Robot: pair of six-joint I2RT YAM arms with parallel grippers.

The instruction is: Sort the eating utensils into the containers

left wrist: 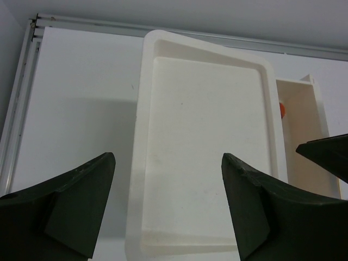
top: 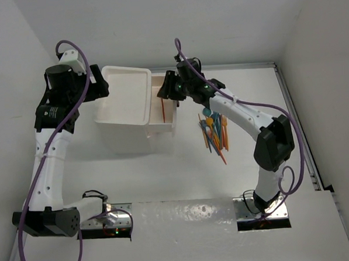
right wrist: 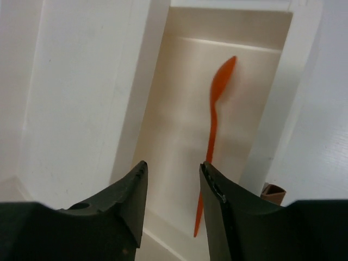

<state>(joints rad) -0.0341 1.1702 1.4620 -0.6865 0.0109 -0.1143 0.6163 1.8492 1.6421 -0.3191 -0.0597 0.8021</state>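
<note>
At the upper left of the top view, the left gripper (left wrist: pixel 168 163) is by the tall white plastic box (top: pixel 126 98). Its dark fingers (left wrist: pixel 81 187) are spread wide with nothing between them. Right of the box top, a shallow white drawer (top: pixel 172 118) sticks out. A thin orange plastic spoon (right wrist: pixel 213 130) lies lengthwise in it, round end toward the top of the right wrist view. The right gripper (right wrist: pixel 173 179) hangs above it, partly spread, gripping nothing. Further right, more coloured plastic pieces (top: pixel 214 131) lie heaped on the white table (top: pixel 183 177).

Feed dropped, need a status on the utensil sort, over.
Left gripper open, empty. Right gripper open over drawer. Orange spoon lies in drawer. Nothing blocking.
</note>
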